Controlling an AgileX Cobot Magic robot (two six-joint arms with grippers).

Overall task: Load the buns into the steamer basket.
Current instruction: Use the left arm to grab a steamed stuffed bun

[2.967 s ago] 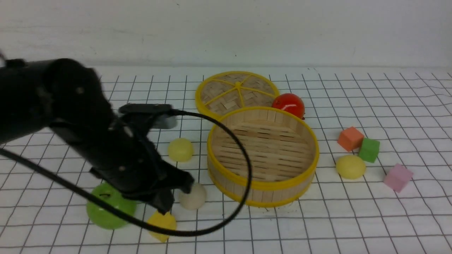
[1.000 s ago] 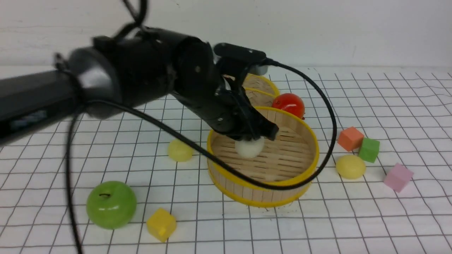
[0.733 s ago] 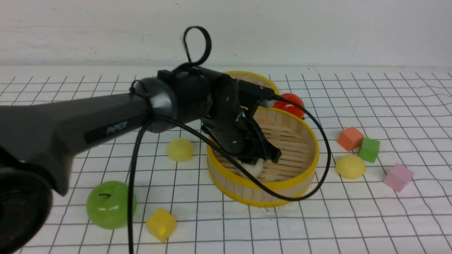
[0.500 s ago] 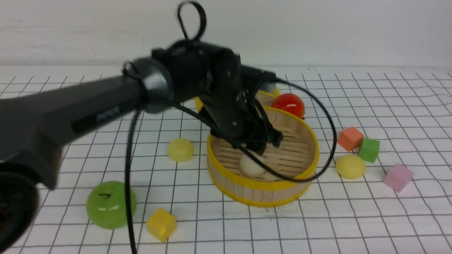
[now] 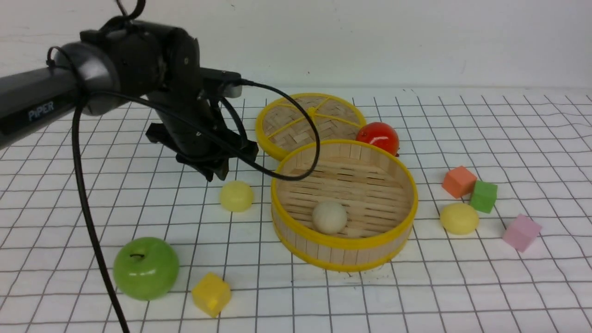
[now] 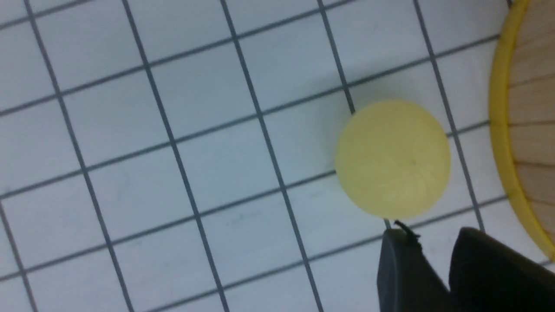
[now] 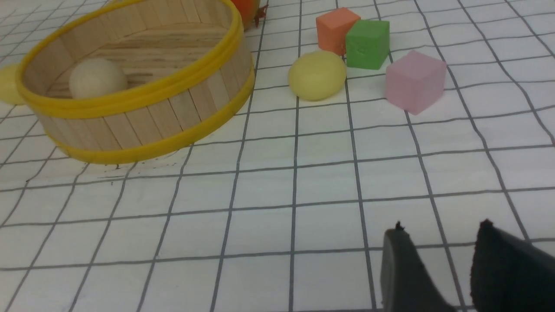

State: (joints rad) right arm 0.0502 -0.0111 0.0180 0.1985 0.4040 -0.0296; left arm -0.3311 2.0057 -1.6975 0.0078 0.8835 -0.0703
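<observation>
The steamer basket (image 5: pixel 344 243) stands mid-table with the off-white bun (image 5: pixel 329 216) resting on its slatted floor; both also show in the right wrist view, basket (image 7: pixel 143 93) and bun (image 7: pixel 97 78). One pale yellow bun (image 5: pixel 236 195) lies just left of the basket. My left gripper (image 5: pixel 218 174) hovers above and slightly behind it, open and empty. The left wrist view shows this bun (image 6: pixel 392 158) just ahead of my left gripper (image 6: pixel 433 234), with the basket rim (image 6: pixel 498 108) beside it. The other yellow bun (image 5: pixel 459 218) lies right of the basket. My right gripper (image 7: pixel 440 227) is open and empty, held up above the table.
The woven lid (image 5: pixel 310 121) and a red tomato (image 5: pixel 378 137) sit behind the basket. A green apple (image 5: pixel 145 268) and a yellow cube (image 5: pixel 211 293) lie at the front left. Orange (image 5: pixel 459 181), green (image 5: pixel 483 196) and pink (image 5: pixel 521 232) cubes surround the right bun.
My left gripper carried the off-white bun into the basket, let it go, then lifted out and moved left to above the left yellow bun. The bun stays in the basket.
</observation>
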